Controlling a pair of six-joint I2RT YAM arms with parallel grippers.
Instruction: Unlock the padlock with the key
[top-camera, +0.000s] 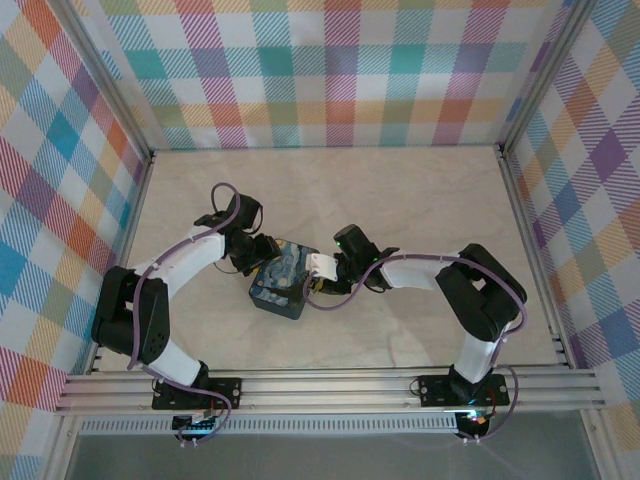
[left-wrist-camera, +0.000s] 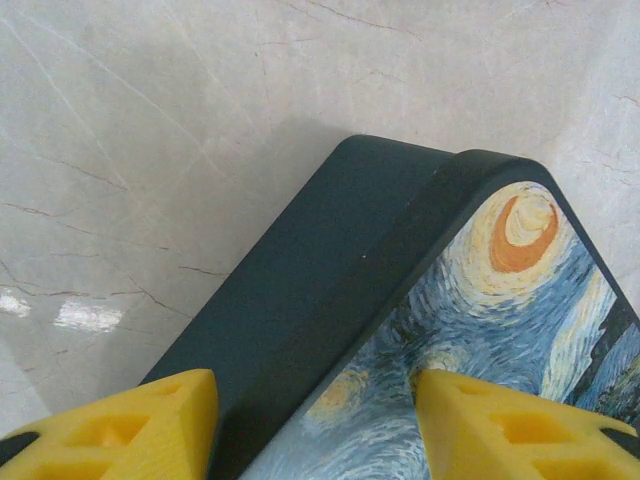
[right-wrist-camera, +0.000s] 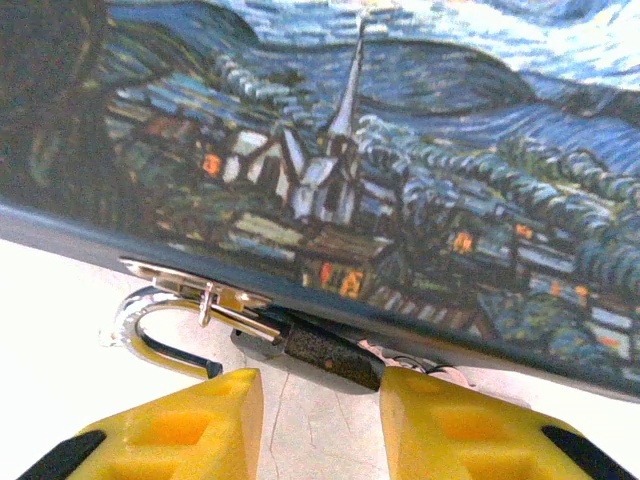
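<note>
Right gripper (right-wrist-camera: 320, 410): jaws parted, clasping nothing.
Padlock (right-wrist-camera: 330, 356): just ahead of that gripper's tips, centred between them, hung on the edge of the box (right-wrist-camera: 400, 170), above the table (right-wrist-camera: 60, 330).
Left gripper (left-wrist-camera: 315, 425): straddles a box corner; cannot tell whether it grips.

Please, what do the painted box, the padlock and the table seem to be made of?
Painted box: matte dark side, printed swirl picture on top; perhaps coated board or plastic.
Padlock: dark grainy body, likely rough metal; its shackle is polished silver metal, with bright reflections.
Table: pale glossy surface with thin veins and glare; stone or laminate.
</note>
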